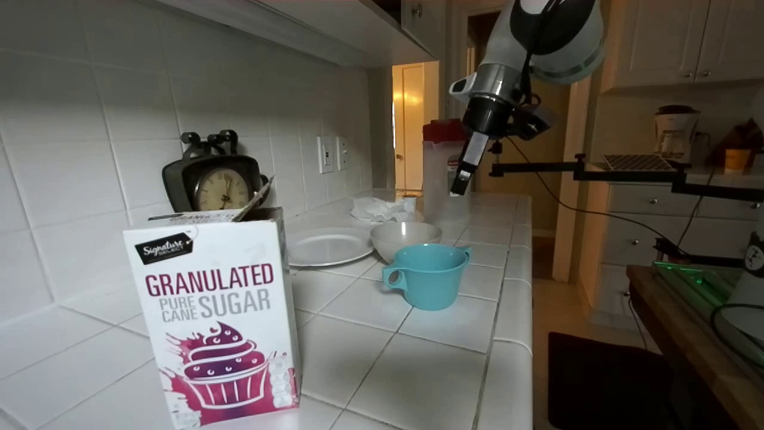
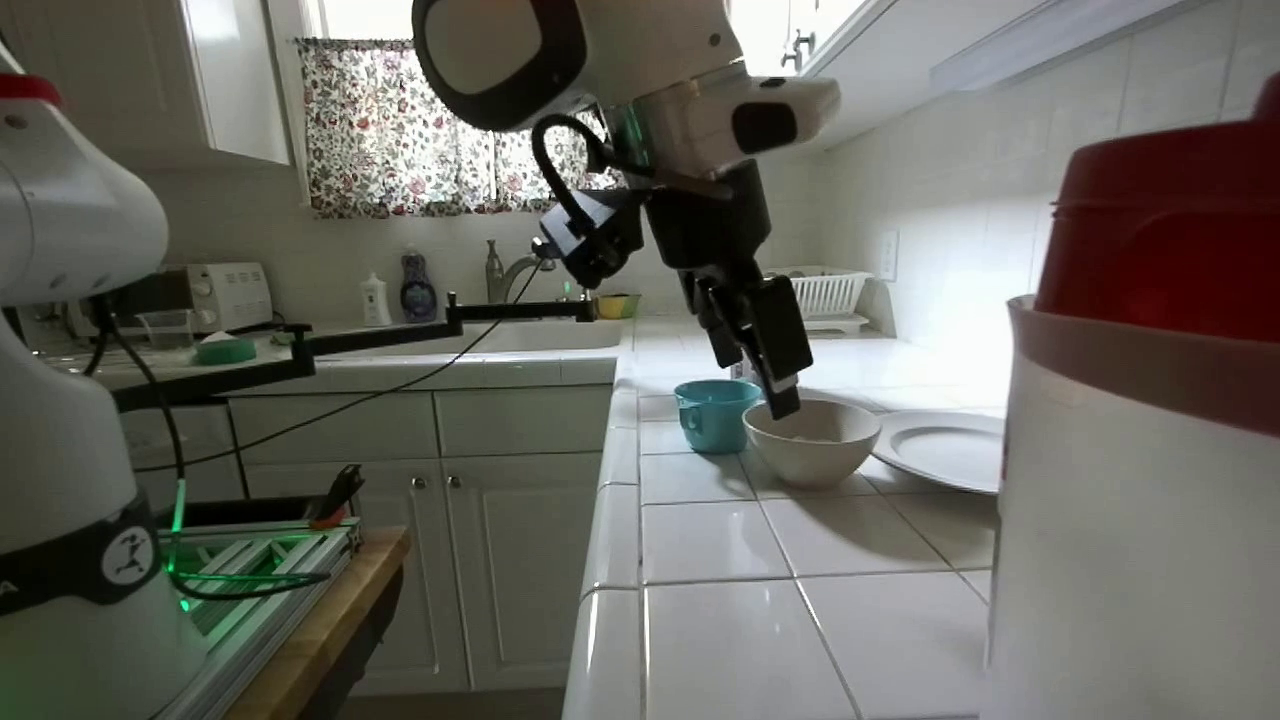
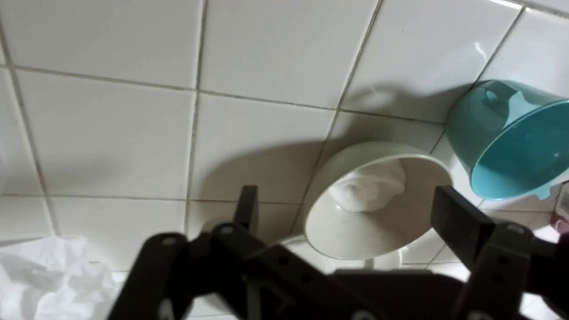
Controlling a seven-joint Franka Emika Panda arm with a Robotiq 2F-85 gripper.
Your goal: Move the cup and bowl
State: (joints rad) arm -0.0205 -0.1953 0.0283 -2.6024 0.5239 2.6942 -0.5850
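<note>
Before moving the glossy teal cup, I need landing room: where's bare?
Bare tiles: between the cup, the white cardboard sugar box and the counter's edge; also between that edge, the round white bowl and the red-lidded pitcher. Crowded: around cup, bowl and flat white plate.

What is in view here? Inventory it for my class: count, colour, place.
Cup: 1, teal, counter, beside bowl
Bowl: 1, off-white, beside cup
Unidentified lump: 1, white, in bowl
Plate: 1, white, beside bowl
Sugar box: 1, white and purple, counter
Clock: 1, dark, by wall
Pitcher: 1, translucent, red-lidded, counter
Crumpled paper: 1, white, counter
Dish rack: 1, white, by wall
Coffee maker: 1, white, background
Bottles: at least 2, white, dark, near sink
Curtains: count unclear, floral, background
Arm: 1, white and black, reaching over counter
End effector: 1, black, over counter
</note>
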